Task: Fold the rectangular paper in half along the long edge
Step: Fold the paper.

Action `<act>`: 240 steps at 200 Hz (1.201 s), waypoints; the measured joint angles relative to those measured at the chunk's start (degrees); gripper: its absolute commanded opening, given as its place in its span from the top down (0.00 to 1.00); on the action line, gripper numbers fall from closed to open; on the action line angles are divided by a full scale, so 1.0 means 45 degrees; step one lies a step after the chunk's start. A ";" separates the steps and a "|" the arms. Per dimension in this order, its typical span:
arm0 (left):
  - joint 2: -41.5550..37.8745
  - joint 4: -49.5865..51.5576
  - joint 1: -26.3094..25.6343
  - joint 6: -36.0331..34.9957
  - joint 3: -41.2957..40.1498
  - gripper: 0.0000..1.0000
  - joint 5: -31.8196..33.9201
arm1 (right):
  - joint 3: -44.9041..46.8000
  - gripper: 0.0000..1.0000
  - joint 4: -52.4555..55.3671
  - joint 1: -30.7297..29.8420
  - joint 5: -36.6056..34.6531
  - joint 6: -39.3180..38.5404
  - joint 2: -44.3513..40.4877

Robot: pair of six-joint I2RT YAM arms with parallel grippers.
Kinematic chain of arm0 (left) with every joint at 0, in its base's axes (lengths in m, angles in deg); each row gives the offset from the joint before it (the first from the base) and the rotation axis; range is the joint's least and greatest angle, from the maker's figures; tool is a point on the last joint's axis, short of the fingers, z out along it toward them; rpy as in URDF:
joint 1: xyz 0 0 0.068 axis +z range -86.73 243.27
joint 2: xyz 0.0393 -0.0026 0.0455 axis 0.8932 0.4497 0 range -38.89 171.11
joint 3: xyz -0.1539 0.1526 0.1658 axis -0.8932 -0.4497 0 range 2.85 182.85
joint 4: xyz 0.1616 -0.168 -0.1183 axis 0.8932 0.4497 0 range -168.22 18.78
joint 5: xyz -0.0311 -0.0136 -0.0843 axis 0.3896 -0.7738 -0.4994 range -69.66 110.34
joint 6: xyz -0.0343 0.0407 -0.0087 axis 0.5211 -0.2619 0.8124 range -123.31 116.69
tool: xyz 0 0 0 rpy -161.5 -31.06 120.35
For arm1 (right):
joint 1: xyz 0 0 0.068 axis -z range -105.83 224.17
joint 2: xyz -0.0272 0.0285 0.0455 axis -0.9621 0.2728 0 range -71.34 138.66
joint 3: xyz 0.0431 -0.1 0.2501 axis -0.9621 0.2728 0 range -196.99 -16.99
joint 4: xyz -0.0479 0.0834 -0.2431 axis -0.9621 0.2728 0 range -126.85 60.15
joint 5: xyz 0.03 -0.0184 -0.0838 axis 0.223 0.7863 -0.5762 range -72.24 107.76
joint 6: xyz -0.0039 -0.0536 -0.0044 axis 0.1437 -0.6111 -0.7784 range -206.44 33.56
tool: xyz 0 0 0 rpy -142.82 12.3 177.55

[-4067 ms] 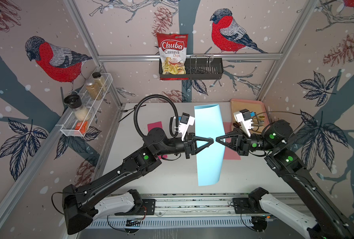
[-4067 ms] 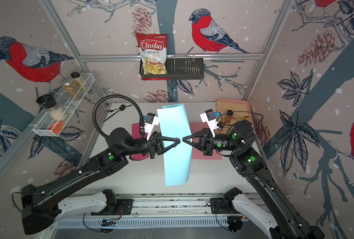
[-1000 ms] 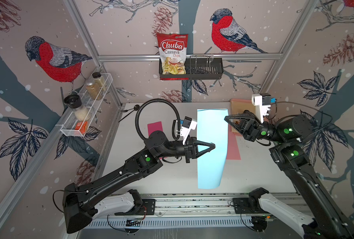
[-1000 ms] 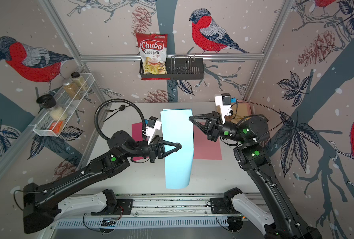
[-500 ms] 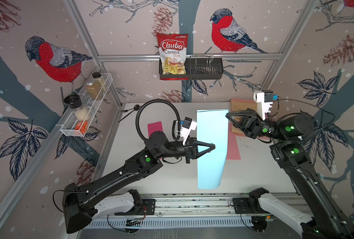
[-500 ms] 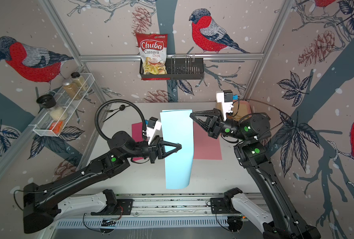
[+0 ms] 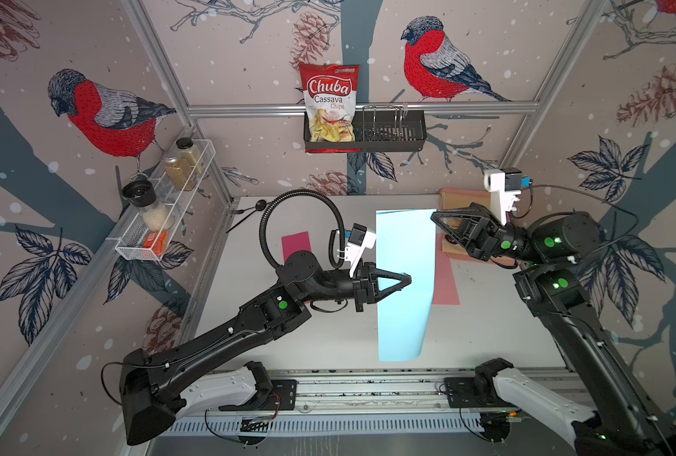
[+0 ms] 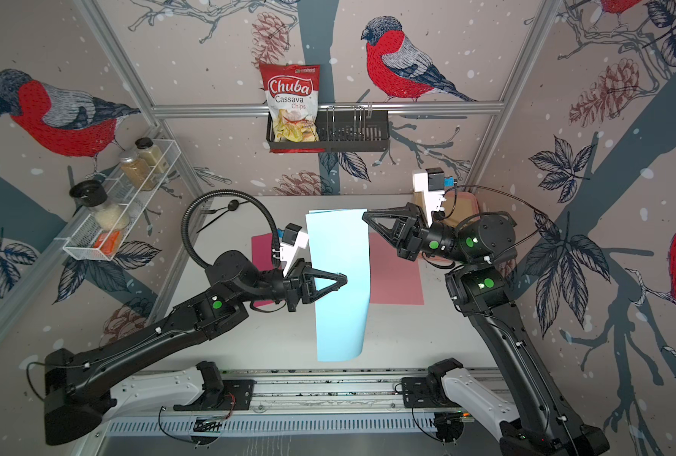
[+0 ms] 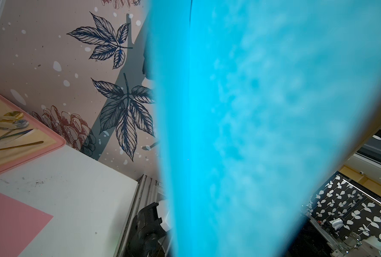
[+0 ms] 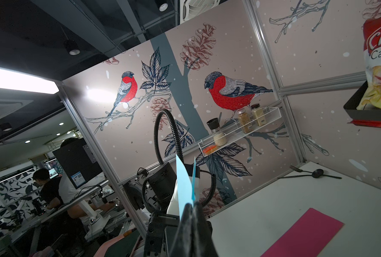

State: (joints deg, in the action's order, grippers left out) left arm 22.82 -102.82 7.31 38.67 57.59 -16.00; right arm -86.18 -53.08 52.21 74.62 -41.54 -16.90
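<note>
The light blue paper [image 7: 405, 316] [image 8: 342, 316] hangs above the white table [image 7: 328, 339], doubled over into a long narrow strip that runs from the far side toward the front rail. My left gripper [image 7: 409, 279] [image 8: 345, 278] is shut on it from the left, about halfway along its length. My right gripper [image 7: 433, 215] [image 8: 364, 215] is shut on its far right corner. In the right wrist view two thin blue layers of paper [image 10: 182, 182] stand up from between the closed fingertips [image 10: 188, 211]. The paper [image 9: 251, 133] covers much of the left wrist view and hides that gripper's jaws.
A salmon pink sheet [image 7: 444, 284] lies flat under the paper's right side, and a magenta sheet [image 7: 296, 244] lies to the left. A pink-rimmed tray [image 9: 24, 153] of cutlery sits at the back right. A black spoon and fork [image 7: 249, 209] lie at the back left.
Four seconds ago the right gripper met the left at the paper's middle; it now pinches the far right corner, having crept farther back over the last second. The left gripper has held still.
</note>
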 measured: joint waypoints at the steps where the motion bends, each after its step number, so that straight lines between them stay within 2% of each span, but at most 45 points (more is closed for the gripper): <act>1: 0.0000 0.0000 -0.0005 0.0000 0.0000 1.00 0.0005 | 0.0000 1.00 -0.0005 0.0000 0.0005 0.0000 -0.0005; 34: 0.0000 0.0010 -0.0024 0.0000 0.0019 1.00 0.0039 | 0.0000 0.99 -0.0039 0.0039 0.0083 0.0000 -0.0068; 43: 0.0000 0.0029 -0.0024 0.0000 0.0058 1.00 0.0034 | 0.0000 0.84 -0.0015 0.0044 0.0083 0.0000 -0.0146; 54: 0.0000 0.0136 -0.0029 -0.0005 0.0170 1.00 0.0024 | -0.0019 0.75 0.0034 0.0044 0.0073 0.0005 -0.0262; 66: 0.0000 0.0199 -0.0034 -0.0005 0.0287 1.00 0.0053 | -0.0039 0.60 0.0131 0.0049 0.0073 -0.0019 -0.0408; 68: 0.0000 0.0204 -0.0034 -0.0005 0.0301 1.00 0.0068 | -0.0039 0.54 0.0180 0.0049 0.0068 -0.0024 -0.0442; 71: 0.0000 0.0204 -0.0034 -0.0005 0.0330 1.00 0.0092 | -0.0034 0.39 0.0228 0.0049 0.0073 -0.0039 -0.0476; 74: 0.0000 0.0204 -0.0034 -0.0010 0.0345 1.00 0.0092 | -0.0034 0.31 0.0311 0.0049 0.0068 -0.0058 -0.0539; 78: 0.0000 0.0199 -0.0034 -0.0010 0.0359 1.00 0.0087 | -0.0024 0.27 0.0432 0.0049 0.0063 -0.0097 -0.0612; 86: 0.0010 0.0413 -0.0034 -0.0015 0.0529 1.00 0.0102 | -0.0015 0.25 0.0748 0.0049 0.0029 -0.0272 -0.0792; 132: 0.0185 0.0607 -0.0034 -0.0107 0.1452 1.00 0.0359 | 0.0743 0.28 0.2404 0.0049 -0.0209 -0.0996 -0.1948; 176: 0.0675 0.0913 -0.0039 -0.0097 0.2142 1.00 0.0461 | 0.1855 0.35 0.3696 -0.0044 -0.0544 -0.1039 -0.3007; 213: 0.0763 0.0942 -0.0039 -0.0078 0.2195 1.00 0.0617 | 0.1855 0.70 0.4065 -0.0117 -0.0665 -0.1093 -0.3342; 240: 0.0758 0.0947 -0.0044 -0.0044 0.2195 1.00 0.0840 | 0.1763 0.73 0.4770 -0.0160 -0.0787 -0.1345 -0.3254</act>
State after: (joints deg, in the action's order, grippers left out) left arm 26.23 -98.56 7.11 38.47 67.47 -12.22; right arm -78.24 -31.62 51.49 71.08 -47.59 -31.55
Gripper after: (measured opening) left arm 0.048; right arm 0.268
